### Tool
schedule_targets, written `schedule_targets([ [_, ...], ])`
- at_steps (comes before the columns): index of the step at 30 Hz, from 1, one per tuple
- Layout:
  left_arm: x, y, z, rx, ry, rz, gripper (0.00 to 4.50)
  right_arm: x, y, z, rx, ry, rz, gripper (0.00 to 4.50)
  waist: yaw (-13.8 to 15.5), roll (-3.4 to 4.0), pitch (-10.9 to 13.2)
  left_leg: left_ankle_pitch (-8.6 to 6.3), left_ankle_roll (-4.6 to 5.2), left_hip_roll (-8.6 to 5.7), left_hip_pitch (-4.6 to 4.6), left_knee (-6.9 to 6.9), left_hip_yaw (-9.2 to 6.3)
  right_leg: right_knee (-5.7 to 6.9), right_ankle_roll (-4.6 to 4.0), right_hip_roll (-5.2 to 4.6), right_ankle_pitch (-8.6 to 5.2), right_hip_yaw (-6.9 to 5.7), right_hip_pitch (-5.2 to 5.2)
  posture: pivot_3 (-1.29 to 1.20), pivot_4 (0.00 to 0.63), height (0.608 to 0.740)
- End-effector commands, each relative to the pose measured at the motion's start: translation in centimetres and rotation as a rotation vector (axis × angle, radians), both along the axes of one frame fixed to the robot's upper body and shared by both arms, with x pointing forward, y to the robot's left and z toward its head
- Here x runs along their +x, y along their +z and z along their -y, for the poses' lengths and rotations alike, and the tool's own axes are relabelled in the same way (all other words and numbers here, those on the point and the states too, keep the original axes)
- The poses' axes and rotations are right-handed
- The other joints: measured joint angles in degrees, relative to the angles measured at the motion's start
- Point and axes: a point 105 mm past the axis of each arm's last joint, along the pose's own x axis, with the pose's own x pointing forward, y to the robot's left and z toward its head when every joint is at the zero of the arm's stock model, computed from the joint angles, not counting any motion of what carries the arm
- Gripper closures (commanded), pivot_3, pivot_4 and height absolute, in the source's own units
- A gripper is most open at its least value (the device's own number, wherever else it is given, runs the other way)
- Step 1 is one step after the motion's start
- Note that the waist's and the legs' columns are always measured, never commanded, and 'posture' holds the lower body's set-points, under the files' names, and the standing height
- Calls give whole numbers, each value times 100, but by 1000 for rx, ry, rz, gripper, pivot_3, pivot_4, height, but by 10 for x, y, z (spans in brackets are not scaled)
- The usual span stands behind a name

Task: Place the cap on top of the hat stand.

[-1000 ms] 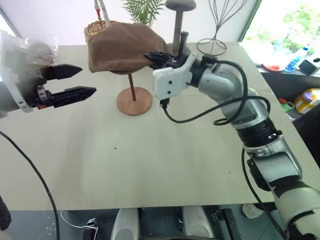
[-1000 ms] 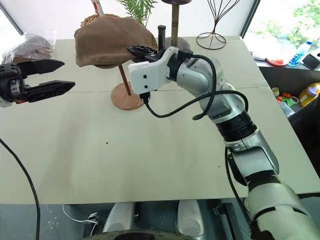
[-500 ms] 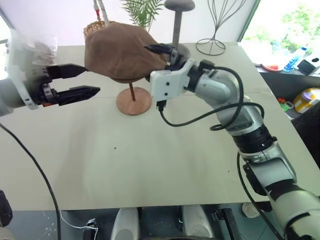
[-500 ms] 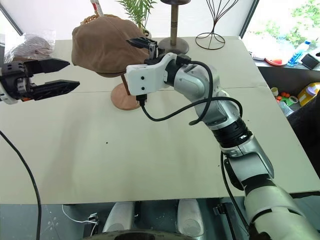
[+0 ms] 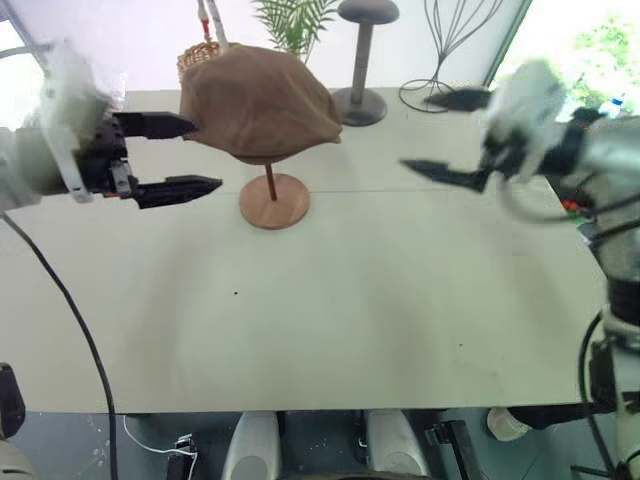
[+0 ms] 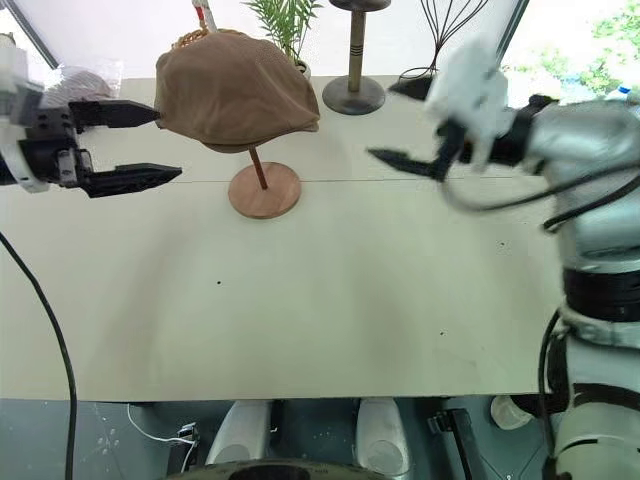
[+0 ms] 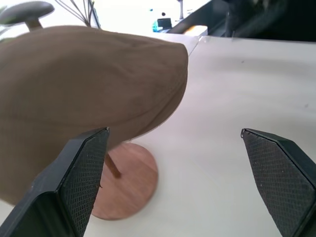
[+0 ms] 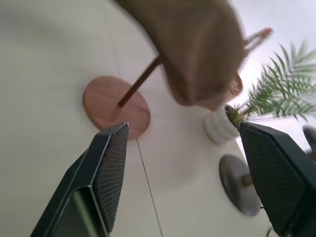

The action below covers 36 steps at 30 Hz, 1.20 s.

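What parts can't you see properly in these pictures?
- The hat stand: its disc top is hidden under the cap in the eye views.
- The right gripper: smeared by motion in the eye views.
- The wicker basket: mostly behind the cap.
- The wire stand: cut off by the top edge.

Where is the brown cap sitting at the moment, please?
The cap rests on the wooden hat stand at the table's far left-centre, just beyond the open left gripper, with a dark grey stand behind it.

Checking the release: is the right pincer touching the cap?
Apart. The left eye view shows bare table between the open right pincer and the cap.
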Motion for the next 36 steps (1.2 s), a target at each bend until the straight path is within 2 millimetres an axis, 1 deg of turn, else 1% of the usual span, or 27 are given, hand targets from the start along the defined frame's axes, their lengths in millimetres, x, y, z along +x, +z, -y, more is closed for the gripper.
schedule_targets([
  [1,-2,12,8,124,-3,183,0,-36,11,5,70,149,-232,65,16,-1,-1,0,0,1,0,-2,0,0,-1,0,-1,0,0,0,150,728],
  [2,-2,11,9,144,-4,206,0,-45,11,5,68,183,-270,65,17,-1,0,0,0,1,0,-5,1,-2,-2,0,-3,0,0,0,150,728],
  [4,1,7,13,233,-7,294,0,-61,20,1,100,258,-334,65,4,0,0,-1,0,1,0,-6,5,-6,-5,0,-5,3,-1,0,150,728],
  [6,7,4,15,297,11,391,0,-67,28,-2,125,283,-342,65,1,5,3,-1,1,1,0,-6,18,-6,-5,0,-5,20,-9,0,150,728],
  [8,11,3,19,297,31,453,0,-66,35,-4,163,277,-344,65,5,4,3,-1,1,1,-1,-5,29,-3,-5,0,-3,31,-16,0,150,728],
  [11,13,-8,28,336,44,541,0,-60,43,-1,198,236,-340,65,10,2,2,-1,1,1,-1,-1,36,-4,-5,0,-3,37,-18,0,150,728],
  [13,16,-12,32,371,69,602,0,-58,41,-1,181,212,-334,65,17,0,1,-1,1,1,-1,-2,42,-6,-4,-2,-3,43,-19,0,150,728],
  [17,16,-18,48,383,98,711,0,-59,38,-3,161,211,-334,65,29,1,1,-1,1,1,-16,-2,43,-4,0,-1,-1,44,-33,0,150,728],
  [18,18,-19,50,397,119,744,0,-59,38,-3,159,212,-334,65,29,0,1,-1,1,1,-18,-2,43,-5,14,-1,7,44,-34,0,150,728],
  [22,25,-23,56,492,180,845,0,-58,36,-4,136,207,-327,65,29,1,1,0,2,0,-19,0,43,-3,18,-1,8,44,-35,0,150,728],
  [26,31,-27,66,529,191,886,0,-56,33,-6,122,205,-320,65,24,1,1,0,2,0,-19,4,43,-2,17,-1,9,45,-35,0,150,728],
  [30,37,-24,73,539,210,907,0,-53,29,-8,103,199,-316,65,28,0,1,0,2,0,-19,4,43,-1,18,-1,9,45,-35,0,150,728],
  [36,38,-22,80,537,221,945,0,-52,22,-10,82,199,-316,65,22,0,0,0,2,0,-21,5,43,0,21,-1,11,45,-36,0,150,728],
])
